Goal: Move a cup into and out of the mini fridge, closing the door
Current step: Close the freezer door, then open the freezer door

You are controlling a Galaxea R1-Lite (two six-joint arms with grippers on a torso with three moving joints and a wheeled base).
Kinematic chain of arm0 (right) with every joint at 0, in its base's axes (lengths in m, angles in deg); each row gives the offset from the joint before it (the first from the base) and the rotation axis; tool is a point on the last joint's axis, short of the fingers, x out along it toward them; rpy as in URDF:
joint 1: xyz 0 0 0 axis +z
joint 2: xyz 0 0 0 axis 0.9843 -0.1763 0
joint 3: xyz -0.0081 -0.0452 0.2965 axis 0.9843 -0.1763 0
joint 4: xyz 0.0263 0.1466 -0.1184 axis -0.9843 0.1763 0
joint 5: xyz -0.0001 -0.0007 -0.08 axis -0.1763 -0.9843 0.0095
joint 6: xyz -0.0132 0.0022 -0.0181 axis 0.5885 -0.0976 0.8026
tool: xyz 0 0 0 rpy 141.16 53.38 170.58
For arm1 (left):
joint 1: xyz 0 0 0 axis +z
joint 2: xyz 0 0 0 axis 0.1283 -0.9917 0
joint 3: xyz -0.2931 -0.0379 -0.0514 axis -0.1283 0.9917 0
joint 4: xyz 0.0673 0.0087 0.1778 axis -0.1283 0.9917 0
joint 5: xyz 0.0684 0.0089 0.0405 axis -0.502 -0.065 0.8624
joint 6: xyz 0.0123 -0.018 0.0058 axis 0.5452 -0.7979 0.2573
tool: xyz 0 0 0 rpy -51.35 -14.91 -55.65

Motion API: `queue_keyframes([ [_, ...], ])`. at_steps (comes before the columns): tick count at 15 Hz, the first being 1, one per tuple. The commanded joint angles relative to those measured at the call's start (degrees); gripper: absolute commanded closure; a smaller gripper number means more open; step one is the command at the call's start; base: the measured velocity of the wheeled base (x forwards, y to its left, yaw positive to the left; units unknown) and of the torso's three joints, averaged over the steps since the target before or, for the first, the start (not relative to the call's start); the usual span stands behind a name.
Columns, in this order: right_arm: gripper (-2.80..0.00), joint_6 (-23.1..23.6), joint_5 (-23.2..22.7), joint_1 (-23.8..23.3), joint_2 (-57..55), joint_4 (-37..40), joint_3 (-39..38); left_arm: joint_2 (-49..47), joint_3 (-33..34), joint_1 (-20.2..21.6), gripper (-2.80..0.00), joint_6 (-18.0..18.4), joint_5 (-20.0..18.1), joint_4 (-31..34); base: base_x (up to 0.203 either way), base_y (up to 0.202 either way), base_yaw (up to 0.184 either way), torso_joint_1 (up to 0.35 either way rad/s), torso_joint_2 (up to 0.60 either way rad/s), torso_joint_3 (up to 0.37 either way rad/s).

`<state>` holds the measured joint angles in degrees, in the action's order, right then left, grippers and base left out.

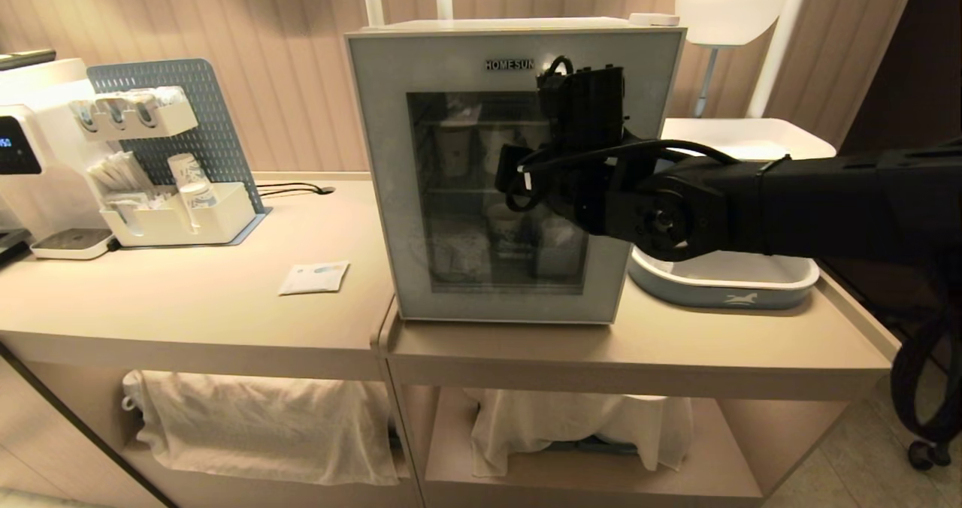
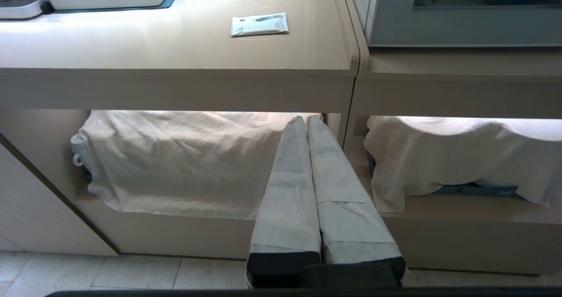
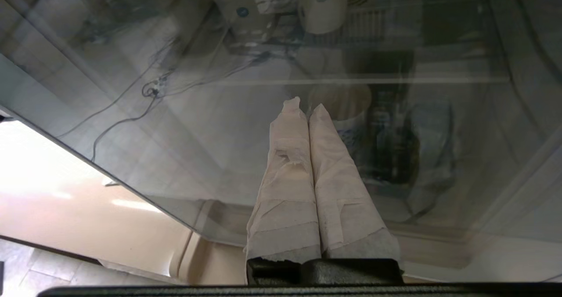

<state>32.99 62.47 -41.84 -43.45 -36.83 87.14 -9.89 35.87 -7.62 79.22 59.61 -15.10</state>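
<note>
Cloths hang over the lower shelf where the left gripper waits, clenched on nothing. Further right, the mini fridge has its door shut, and the right gripper, also clenched and empty, hovers at the glass. I cannot pick out the cup behind it for certain; being thin plastic, it probably suits a gentle hold around the sides.

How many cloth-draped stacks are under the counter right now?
2: one white cloth in the lower shelf bay on the robot's left, one white cloth in the bay below the mini fridge. Whatever sits beneath is mostly hidden.
</note>
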Motion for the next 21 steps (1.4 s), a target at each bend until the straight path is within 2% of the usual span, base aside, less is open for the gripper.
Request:
queue_keyframes([
  [1,0.00,0.0,0.2,-0.2,-0.4,0.5,0.9,0.0,0.1,0.0,0.00,0.0,0.0,0.0,0.000,0.000,0.000,0.000,0.00,0.000],
  [3,0.00,0.5,1.4,-1.0,1.7,1.8,0.9,0.0,0.1,0.0,0.00,0.0,0.0,0.0,0.000,0.000,0.000,0.000,0.00,0.000],
  [6,0.00,1.5,7.7,-2.2,7.2,2.5,-3.0,0.0,0.1,0.0,0.00,-0.7,0.0,-0.1,0.000,0.000,0.000,0.000,0.00,0.000],
  [8,0.00,4.2,12.3,-2.6,14.4,2.0,-12.8,0.0,0.1,0.1,0.00,-1.1,0.1,-0.2,0.000,0.000,0.000,0.000,0.00,0.000],
  [12,0.00,10.4,20.9,-5.3,36.9,0.7,-30.3,0.0,0.1,0.1,0.00,-1.6,0.1,-0.3,0.000,0.000,0.000,0.000,0.00,0.000],
  [14,0.00,13.6,24.5,-10.3,50.3,0.9,-37.3,0.0,0.1,0.0,0.00,-2.2,0.1,-0.3,0.000,0.000,0.000,0.000,0.00,0.000],
  [17,0.00,17.3,27.4,-24.1,70.6,1.8,-47.0,0.0,0.1,0.0,0.00,-2.1,0.1,-0.3,0.000,0.000,0.000,0.000,0.00,0.000],
  [19,0.00,18.7,28.3,-29.3,84.3,2.8,-56.3,0.0,0.1,0.1,0.00,-2.2,0.1,-0.3,0.000,0.000,0.000,0.000,0.00,0.000],
  [21,0.00,19.5,28.8,-32.7,96.5,3.7,-67.7,0.0,0.1,0.0,0.00,-2.2,0.1,-0.3,0.000,0.000,0.000,0.000,0.00,0.000],
])
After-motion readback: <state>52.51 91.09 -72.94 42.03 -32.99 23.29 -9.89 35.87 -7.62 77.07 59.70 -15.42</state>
